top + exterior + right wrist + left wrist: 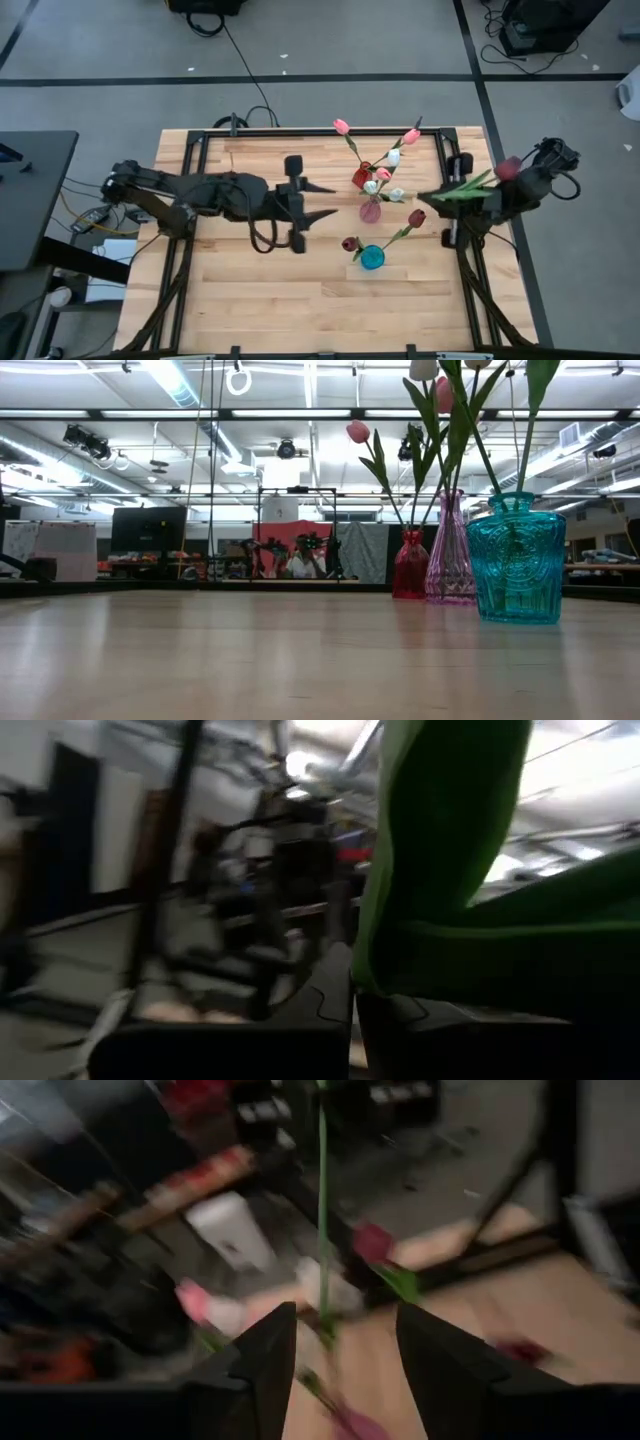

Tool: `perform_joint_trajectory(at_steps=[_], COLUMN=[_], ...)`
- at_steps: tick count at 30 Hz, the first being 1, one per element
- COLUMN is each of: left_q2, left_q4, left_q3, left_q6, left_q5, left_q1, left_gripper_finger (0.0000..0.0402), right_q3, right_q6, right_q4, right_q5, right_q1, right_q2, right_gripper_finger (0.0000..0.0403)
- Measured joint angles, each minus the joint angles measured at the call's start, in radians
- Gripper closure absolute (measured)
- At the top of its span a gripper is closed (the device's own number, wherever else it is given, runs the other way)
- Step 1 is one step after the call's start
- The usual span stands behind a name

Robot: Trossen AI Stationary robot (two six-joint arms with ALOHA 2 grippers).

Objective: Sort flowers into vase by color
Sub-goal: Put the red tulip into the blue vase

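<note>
Between the right gripper's [432,196] closed fingers, a maroon tulip's [508,168] stem

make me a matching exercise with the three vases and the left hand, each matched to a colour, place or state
Column one:
1. red vase
2. pink vase
3. teal vase
4. left hand

Column two:
a. holds dark maroon tulips
b. open, holding nothing, over the middle of the table
c. farthest from the table's front edge of the three vases
d. stands between the other two vases

Pairs: 1-c, 2-d, 3-a, 4-b
</note>
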Motion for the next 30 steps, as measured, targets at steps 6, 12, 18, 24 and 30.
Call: perform_joint_trajectory(at_steps=[6, 12, 18, 24, 30], left_q2=[-0.020, -0.016, -0.055, -0.076, -0.079], left_q4=[-0.258, -0.394, -0.285, -0.192, -0.271], left_q3=[0.000, -0.009, -0.161, -0.344, -0.306], left_q6=[-0.174, -0.240, -0.242, -0.294, -0.343], left_q5=[0.088, 0.082, 0.063, 0.059, 0.047], left_q1=[-0.009, -0.050, -0.089, -0.084, -0.092], left_gripper_finger=[0.0220, 0.0220, 0.0225, 0.0230, 0.0230], right_q3=[0.000, 0.000, 0.000, 0.000, 0.000], right_q6=[0.129, 0.170, 0.218, 0.405, 0.548], right_q4=[-0.136, -0.169, -0.238, -0.395, -0.452], right_q5=[-0.145, -0.149, -0.070, 0.018, 0.039], right_q1=[0.052, 0.136, 0.250, 0.278, 0.278], right_q2=[-0.016, -0.005, -0.004, 0.078, 0.192], right_gripper_finger=[0.0387, 0.0387, 0.0387, 0.0387, 0.0387])
